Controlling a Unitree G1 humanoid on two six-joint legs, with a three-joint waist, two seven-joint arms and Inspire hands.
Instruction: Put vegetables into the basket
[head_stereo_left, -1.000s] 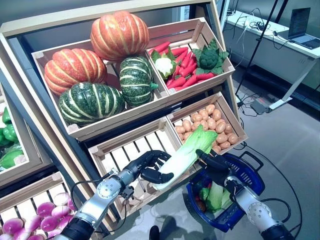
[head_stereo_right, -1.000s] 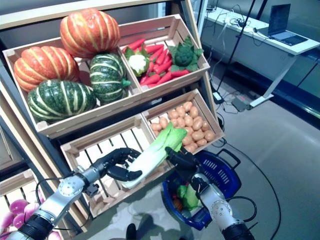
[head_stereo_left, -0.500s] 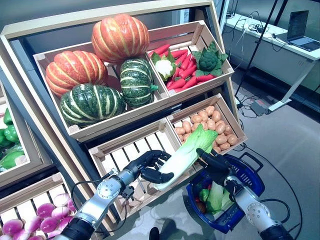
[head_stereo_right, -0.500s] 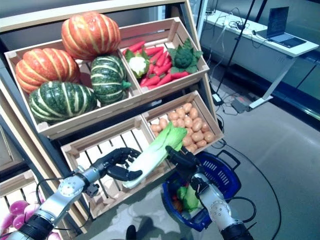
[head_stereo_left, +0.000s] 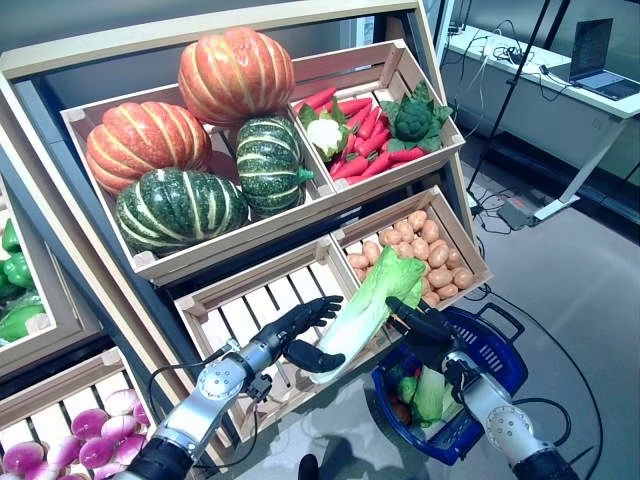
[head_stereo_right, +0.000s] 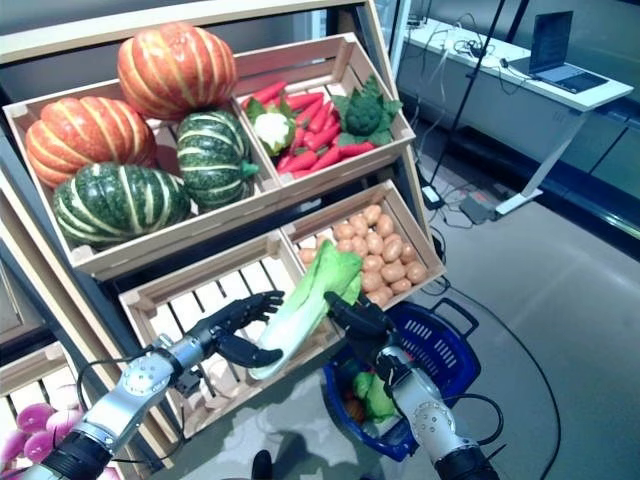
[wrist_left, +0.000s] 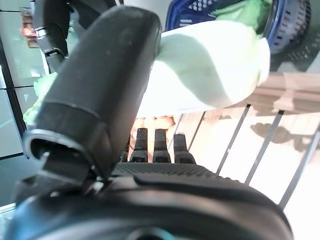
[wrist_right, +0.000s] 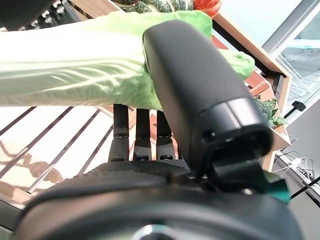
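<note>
A long pale-green cabbage (head_stereo_left: 362, 310) is held slantwise between my two hands, in front of the stand's lower crates and just left of the blue basket (head_stereo_left: 503, 347) on the floor. My left hand (head_stereo_left: 290, 338) is at its white lower end, with straight fingers behind it and the thumb in front of it. My right hand (head_stereo_left: 424, 325) is pinched on its leafy upper half, above the basket's rim. The cabbage also shows in the left wrist view (wrist_left: 210, 65) and in the right wrist view (wrist_right: 75, 65). A green leafy vegetable (head_stereo_left: 431, 390) lies in the basket.
The wooden stand (head_stereo_left: 60, 250) with its slanted crates rises right behind both hands; a slatted crate (head_stereo_left: 250, 310) is behind the left hand. A desk with a laptop (head_stereo_left: 595, 55) stands at the far right. Grey floor (head_stereo_left: 580, 290) lies to the right of the basket.
My left hand's fingers have straightened from a curl round the cabbage's lower end. The cabbage and right hand have hardly moved. The view has shifted a little.
</note>
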